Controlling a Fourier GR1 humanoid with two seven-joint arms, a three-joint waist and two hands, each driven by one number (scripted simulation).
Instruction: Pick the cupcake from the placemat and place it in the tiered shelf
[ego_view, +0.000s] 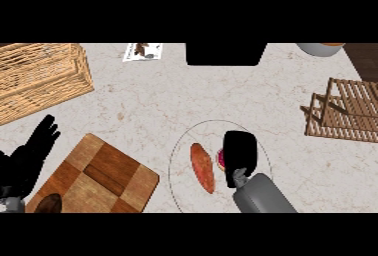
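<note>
1. The marbled bench (148, 100) carried a round placemat (179, 150).
2. The cupcake (221, 159) lay there, mostly hidden beneath the right robot hand (241, 152), whose finger state I cannot tell.
3. The left robot hand (33, 150) rested open.

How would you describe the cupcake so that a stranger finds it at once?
Find the round, pale, thin-edged placemat at the middle of the marble counter. On it, beside a long orange-brown sweet potato, sits the small pink-topped cupcake, half hidden under the robot's black right hand. Only it is pink.
</note>
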